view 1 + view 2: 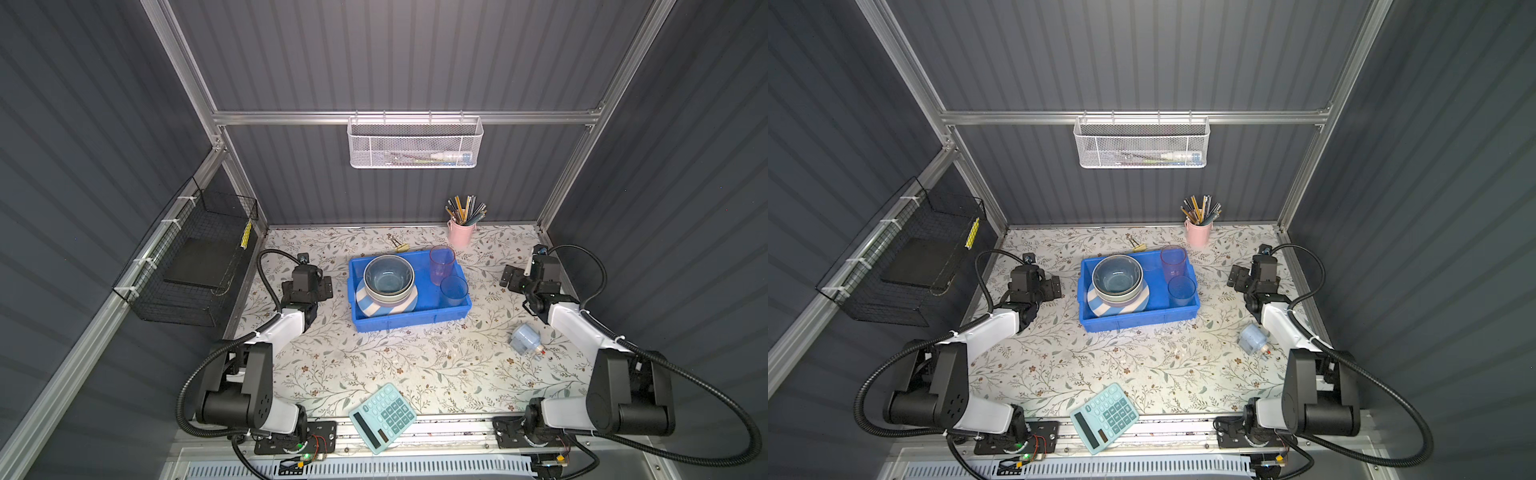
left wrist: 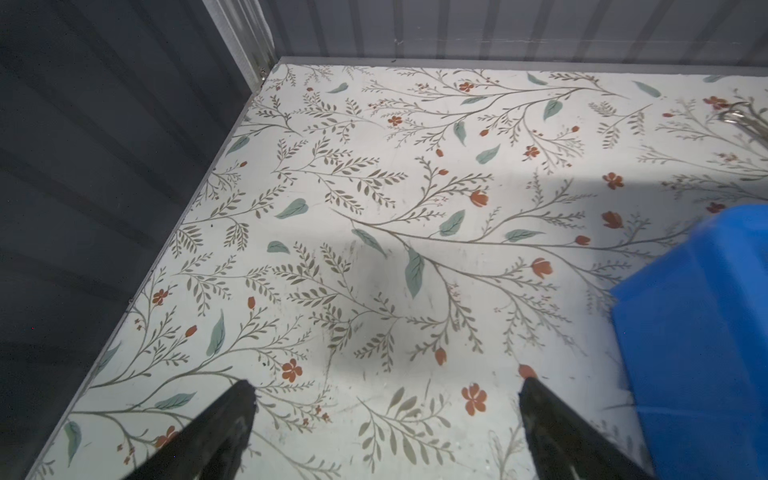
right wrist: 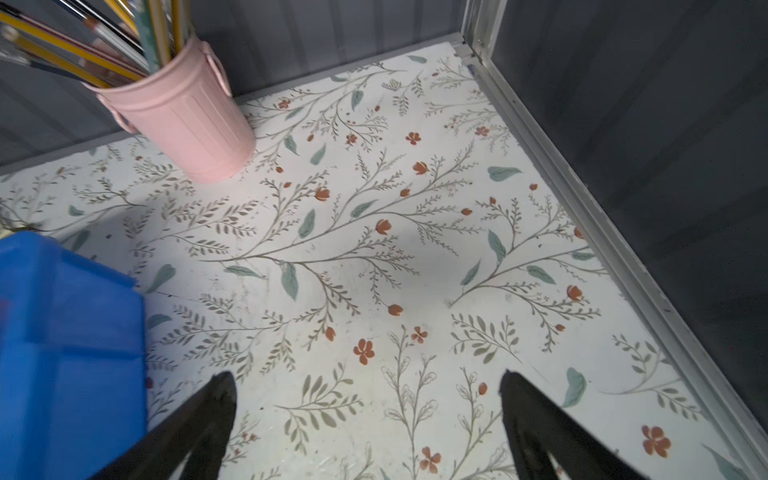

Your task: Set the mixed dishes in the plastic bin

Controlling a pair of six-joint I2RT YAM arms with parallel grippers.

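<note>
Now: left tool [image 2: 384,386] spread wide, nothing between fingers, over bare desk [image 2: 374,249]. Likewise right tool [image 3: 365,380] spread, empty, above desk. Between both tools, apart from each, sits plastic bin [image 1: 415,320], one corner near each tool. Inside, at end nearer left tool: bowls [image 1: 388,276] nested on striped plate [image 1: 368,307]. At end nearer right tool: pink tumbler [image 1: 441,264] and blue tumbler [image 1: 454,291], upright. Ahead of right tool: pencil cup [image 3: 183,120].
</note>
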